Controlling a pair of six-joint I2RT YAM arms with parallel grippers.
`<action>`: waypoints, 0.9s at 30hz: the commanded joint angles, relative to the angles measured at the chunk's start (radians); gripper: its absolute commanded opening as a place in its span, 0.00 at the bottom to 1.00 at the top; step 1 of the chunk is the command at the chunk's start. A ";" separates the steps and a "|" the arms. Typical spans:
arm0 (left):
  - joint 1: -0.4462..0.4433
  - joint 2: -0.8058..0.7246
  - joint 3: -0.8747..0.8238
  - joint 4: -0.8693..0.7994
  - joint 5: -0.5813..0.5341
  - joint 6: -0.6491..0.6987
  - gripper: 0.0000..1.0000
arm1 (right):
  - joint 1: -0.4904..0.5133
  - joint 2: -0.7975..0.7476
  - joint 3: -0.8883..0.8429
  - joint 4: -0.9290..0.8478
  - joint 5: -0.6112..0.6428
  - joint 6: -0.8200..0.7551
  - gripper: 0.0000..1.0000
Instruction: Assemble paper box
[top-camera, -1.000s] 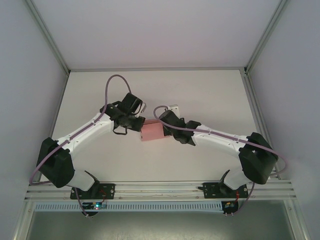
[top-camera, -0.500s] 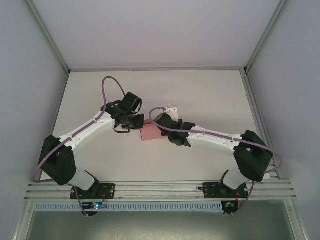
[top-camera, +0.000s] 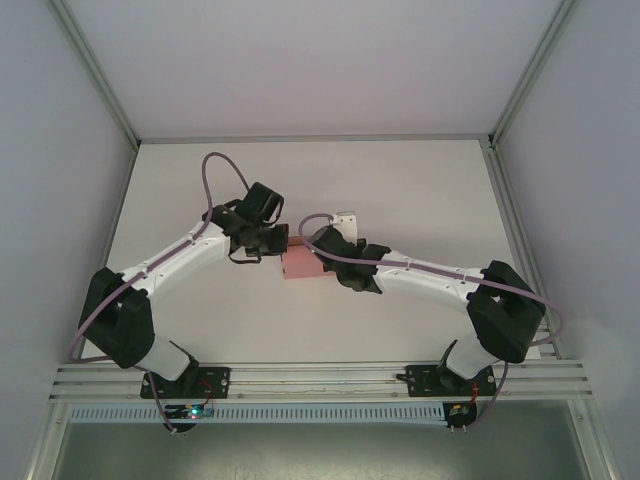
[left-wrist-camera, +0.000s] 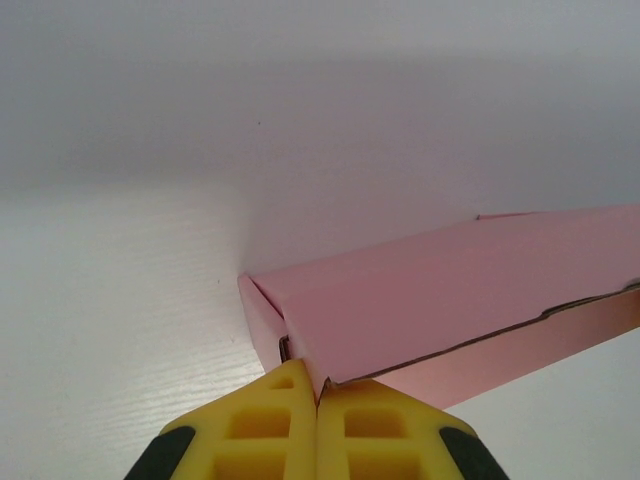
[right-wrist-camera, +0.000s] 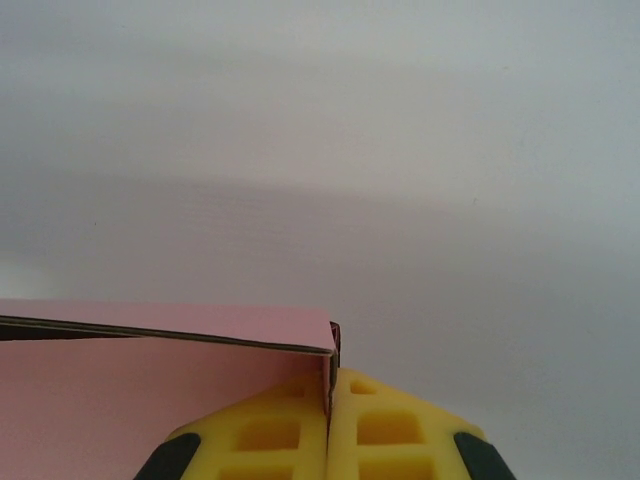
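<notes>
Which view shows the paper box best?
Left wrist: the paper box is close and sharp, lid, end wall and edge seam visible. Top external has it small, partly covered; right wrist catches one corner and face.

paper box (left-wrist-camera: 430, 300): I read no print on the pink card, neither on its top nor on its side.
left hand (left-wrist-camera: 318, 392): plain yellow, no marking I can read.
right hand (right-wrist-camera: 330, 398): plain yellow too, nothing legible.
bench (top-camera: 400, 190): bare white, no label I can make out.
base boards (top-camera: 183, 410): too small for me to read anything.
</notes>
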 joint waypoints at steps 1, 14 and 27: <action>-0.008 -0.004 -0.076 0.088 0.089 0.079 0.00 | 0.015 0.048 -0.042 -0.036 -0.082 0.008 0.00; -0.021 -0.077 -0.255 0.137 -0.051 0.168 0.00 | 0.016 0.027 -0.087 0.008 -0.039 0.001 0.00; -0.162 -0.105 -0.319 0.108 -0.269 0.260 0.00 | 0.045 -0.004 -0.147 0.089 0.022 -0.025 0.00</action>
